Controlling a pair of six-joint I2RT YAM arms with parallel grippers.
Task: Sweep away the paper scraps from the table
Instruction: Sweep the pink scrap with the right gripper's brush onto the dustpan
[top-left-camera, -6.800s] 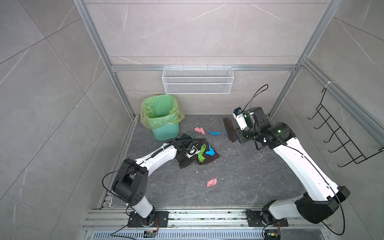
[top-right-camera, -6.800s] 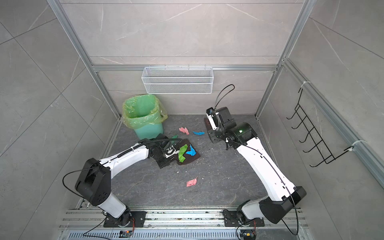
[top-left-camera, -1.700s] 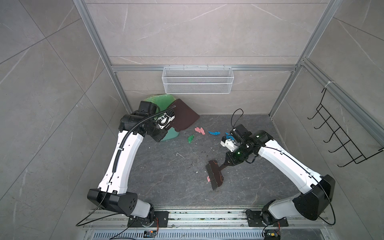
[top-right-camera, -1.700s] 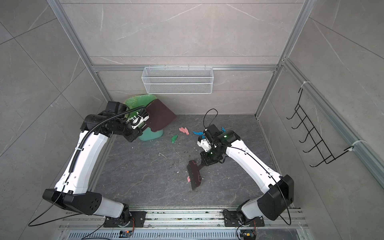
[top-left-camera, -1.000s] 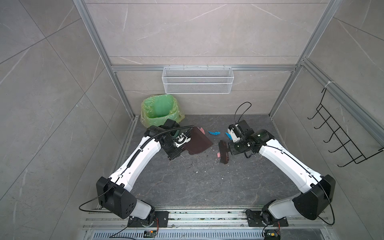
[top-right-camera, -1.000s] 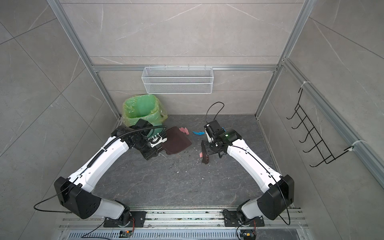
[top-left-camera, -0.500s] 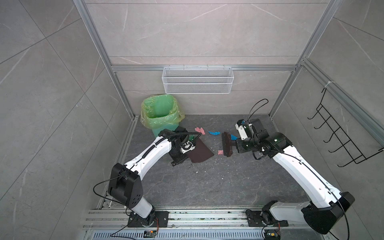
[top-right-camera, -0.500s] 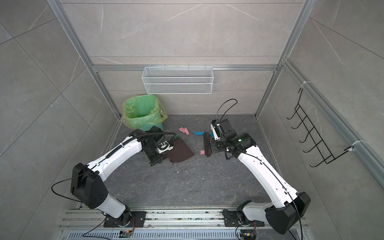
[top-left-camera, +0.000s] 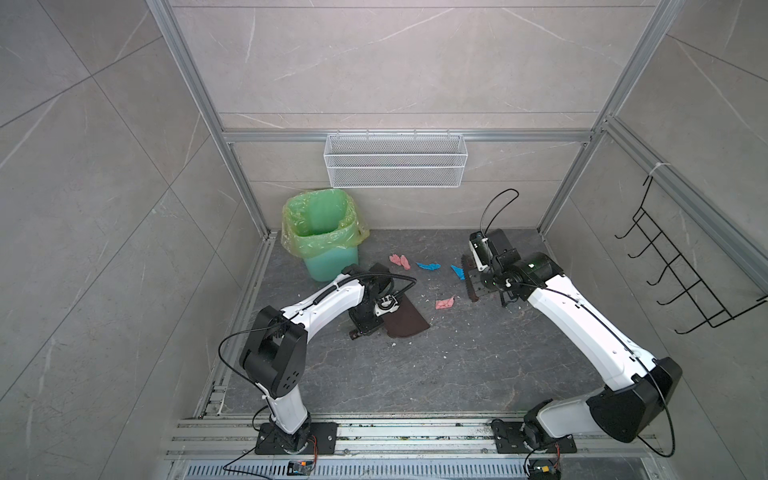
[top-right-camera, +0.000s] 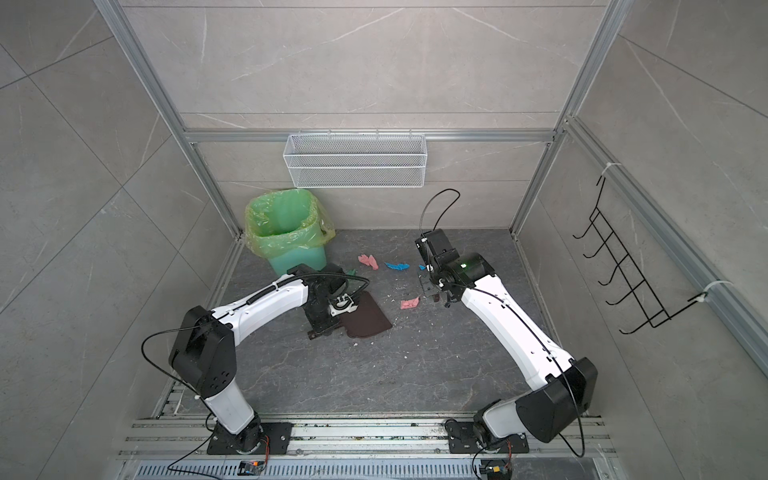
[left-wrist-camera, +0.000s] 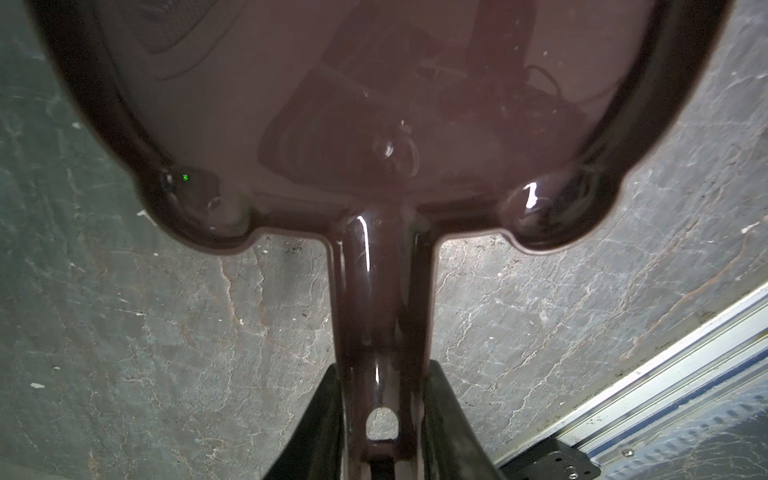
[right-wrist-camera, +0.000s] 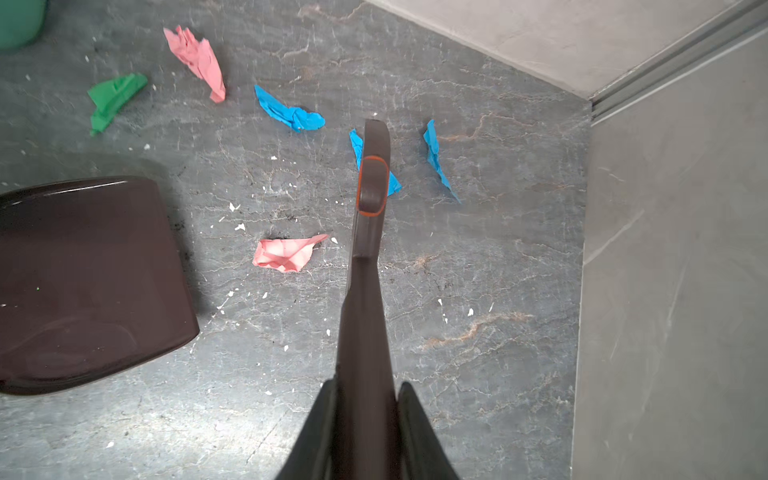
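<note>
In a top view, four paper scraps (top-left-camera: 444, 303) lie mid-frame on the dark surface (top-left-camera: 415, 374); grey tiled walls (top-left-camera: 374, 62), one bin (top-left-camera: 328, 266) upper left. Left wrist: left pincer (left-wrist-camera: 380, 374) clamps one dustpan (left-wrist-camera: 374, 104). Right wrist: right pincer (right-wrist-camera: 365, 386) clamps one brush (right-wrist-camera: 365, 291); six scraps.

Dark grey stone-look desk (top-left-camera: 415, 374) with pale, cracked veins, speckled with tiny white crumbs (right-wrist-camera: 240, 226). Paper scraps (right-wrist-camera: 284, 253) on it: two pink, three bright blue, one green. A glossy dark brown dustpan (right-wrist-camera: 83, 282). A matching dark brown brush (right-wrist-camera: 368, 249) bears a thin orange oval outline on its head. A teal bin (top-left-camera: 328, 266) is lined with a translucent yellow-green bag (top-left-camera: 320, 232). White robot arms (top-left-camera: 328, 303) with black joints. A white wire basket (top-left-camera: 395, 166) and a black hook rack (top-left-camera: 673, 282) hang on pale grey, faintly veined wall tiles (top-left-camera: 374, 62).
</note>
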